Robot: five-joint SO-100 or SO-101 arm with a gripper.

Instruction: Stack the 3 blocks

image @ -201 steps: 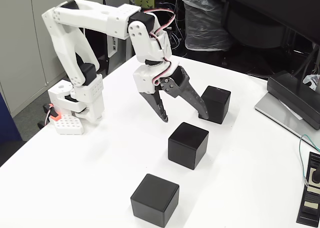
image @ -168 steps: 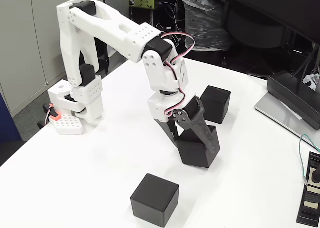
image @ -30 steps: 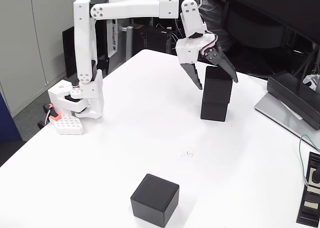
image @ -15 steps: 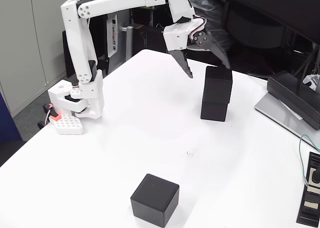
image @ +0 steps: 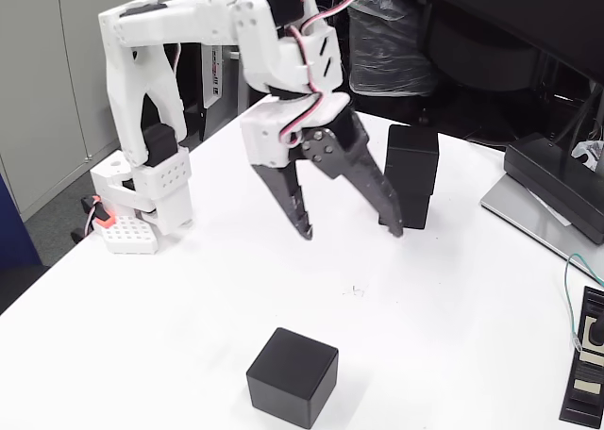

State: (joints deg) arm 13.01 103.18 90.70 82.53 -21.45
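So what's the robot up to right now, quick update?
Gripper open, empty, above the table. Two blocks stacked. Third block alone near the front edge. Nothing between them.

Two black cubes stacked, third cube near front, fingers spread, empty, between them

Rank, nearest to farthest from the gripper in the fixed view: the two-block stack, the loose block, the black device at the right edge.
From the open gripper:
1. Two-block stack, just right of the fingers.
2. Loose block, below, near the table's front.
3. Black device, far right edge.
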